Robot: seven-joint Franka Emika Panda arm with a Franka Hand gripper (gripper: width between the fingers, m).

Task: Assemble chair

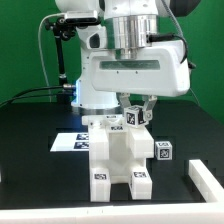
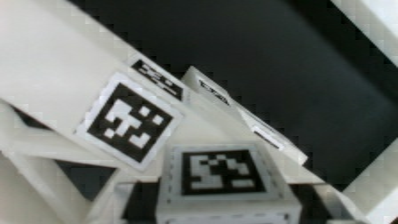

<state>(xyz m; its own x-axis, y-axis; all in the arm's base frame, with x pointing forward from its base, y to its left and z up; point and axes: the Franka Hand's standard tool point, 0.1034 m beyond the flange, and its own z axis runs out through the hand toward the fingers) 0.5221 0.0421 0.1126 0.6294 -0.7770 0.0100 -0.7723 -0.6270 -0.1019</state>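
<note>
End effector [image 1: 138,110] at frame centre, clamped on a tagged white block [image 1: 132,118] atop the chair [image 1: 118,160]; chair sits on the black counter [image 1: 40,178], lower centre.

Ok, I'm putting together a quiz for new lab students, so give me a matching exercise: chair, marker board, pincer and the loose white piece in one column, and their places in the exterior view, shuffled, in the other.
Things:
1. chair
2. marker board
3. pincer
4. loose white piece

Places:
A. lying at the exterior view's right edge
B. flat on the table behind the chair, toward the exterior view's left
C. standing in the middle of the black table
D. down at the chair's top, by a tagged block

Pairs: 1-C, 2-B, 3-D, 4-A
</note>
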